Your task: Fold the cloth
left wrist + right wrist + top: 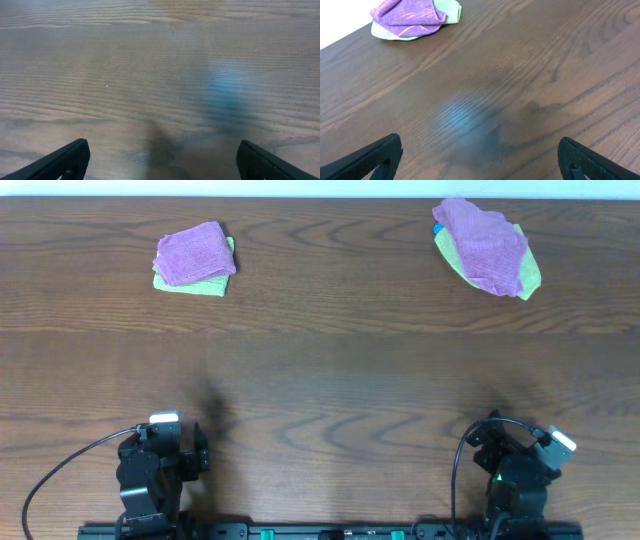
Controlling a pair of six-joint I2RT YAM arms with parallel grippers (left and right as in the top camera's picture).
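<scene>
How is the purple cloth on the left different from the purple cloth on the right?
The left purple cloth is folded into a small, neat square, while the right purple cloth lies rumpled and spreads wider. The left one rests on a flat left green cloth. The right one rests on a loose right green cloth, with a bit of blue cloth peeking out. Both are the same purple and lie on top of green.

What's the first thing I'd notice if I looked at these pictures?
Two bright piles at the far side of the dark wooden table: a tidy purple cloth on a green cloth to the left, and a rumpled purple cloth on a second green cloth to the right. Nearer, the left claw and right claw sit wide open, holding nothing.
</scene>
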